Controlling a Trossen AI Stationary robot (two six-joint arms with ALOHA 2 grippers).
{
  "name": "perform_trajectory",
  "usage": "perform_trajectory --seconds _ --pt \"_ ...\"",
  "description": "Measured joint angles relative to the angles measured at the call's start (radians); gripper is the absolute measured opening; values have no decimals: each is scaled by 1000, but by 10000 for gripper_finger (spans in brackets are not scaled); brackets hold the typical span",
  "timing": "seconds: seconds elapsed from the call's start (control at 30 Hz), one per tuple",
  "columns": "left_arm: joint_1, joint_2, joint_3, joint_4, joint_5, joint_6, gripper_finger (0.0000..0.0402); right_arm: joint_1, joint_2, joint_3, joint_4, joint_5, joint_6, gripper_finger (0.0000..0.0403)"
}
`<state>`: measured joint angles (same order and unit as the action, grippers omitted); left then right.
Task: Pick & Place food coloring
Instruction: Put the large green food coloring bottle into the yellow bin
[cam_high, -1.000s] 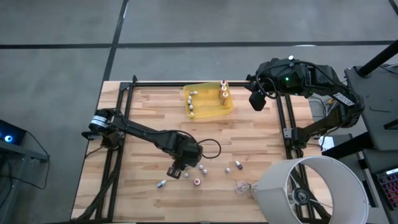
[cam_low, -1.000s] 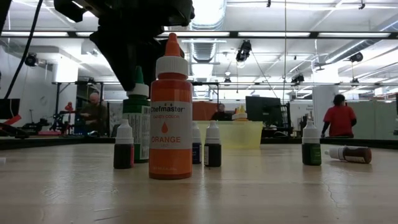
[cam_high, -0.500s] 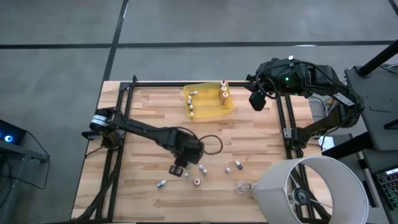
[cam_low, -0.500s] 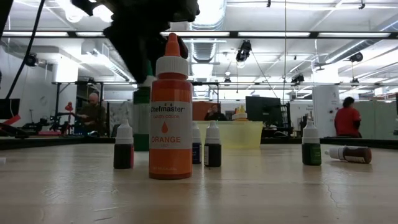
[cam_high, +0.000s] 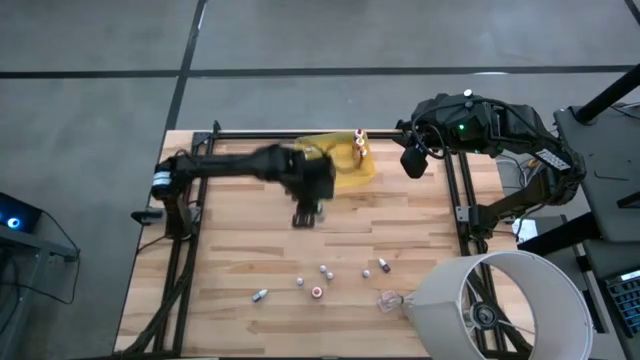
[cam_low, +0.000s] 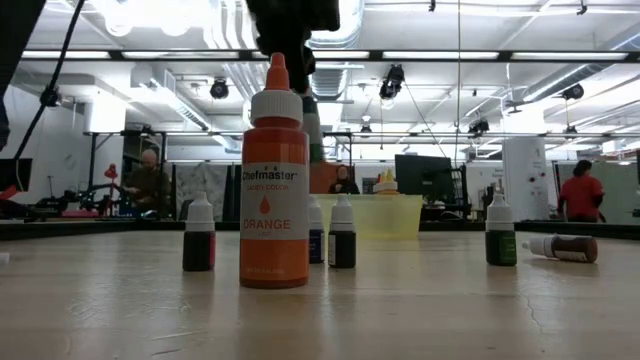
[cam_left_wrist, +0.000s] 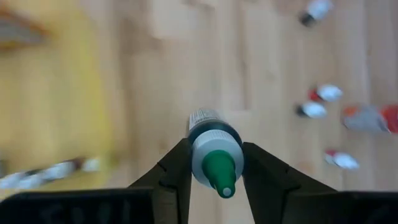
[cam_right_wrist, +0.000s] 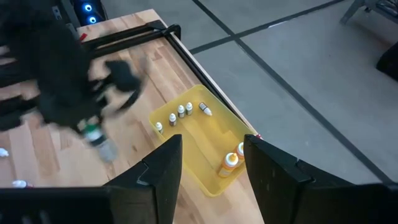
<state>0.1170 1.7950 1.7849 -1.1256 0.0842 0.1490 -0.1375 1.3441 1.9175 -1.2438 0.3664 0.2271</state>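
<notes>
One green-capped food coloring bottle (cam_left_wrist: 214, 155) is held clamped between the fingers of the left gripper (cam_left_wrist: 214, 171), raised above the table (cam_high: 400, 230) beside the yellow tray (cam_high: 350, 172). The right gripper (cam_right_wrist: 208, 168) is parked open near the tray.

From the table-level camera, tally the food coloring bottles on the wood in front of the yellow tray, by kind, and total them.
Large orange bottle, standing: 1
Small white-capped bottles, standing: 4
Small bottle lying on its side: 1
Total: 6
</notes>
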Motion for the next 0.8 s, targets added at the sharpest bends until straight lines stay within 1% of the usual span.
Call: perform_trajectory --seconds 0.23,0.43,0.63,0.8 --pt "185 0 103 1 -1 5 94 0 0 -1 0 0 -1 164" --pt "303 0 139 6 -1 13 94 0 0 -1 -1 0 -1 164" --pt "373 15 139 23 -1 15 94 0 0 -1 -1 0 -1 164" --pt "392 70 180 24 1 41 94 -1 0 -1 -1 0 1 164"
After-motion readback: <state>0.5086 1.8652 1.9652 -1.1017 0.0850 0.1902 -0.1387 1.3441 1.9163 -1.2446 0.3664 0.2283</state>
